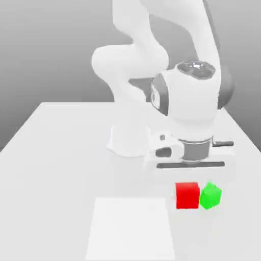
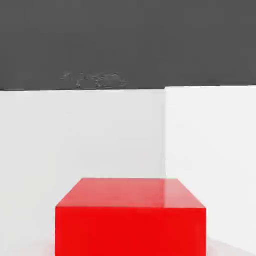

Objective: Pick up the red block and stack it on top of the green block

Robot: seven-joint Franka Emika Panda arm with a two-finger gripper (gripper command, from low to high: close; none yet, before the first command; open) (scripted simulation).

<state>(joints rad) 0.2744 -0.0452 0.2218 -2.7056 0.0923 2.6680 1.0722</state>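
Tool [image 1: 187, 203] closed on red block [image 1: 187, 195]: bright, plain, flat-topped.

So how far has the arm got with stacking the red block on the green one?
The gripper is down at the red block and looks shut on it, so the grasp seems in hand. The red block is beside the green block, not on top. Left to do: lift it, move it over the green one, set it down and let go.
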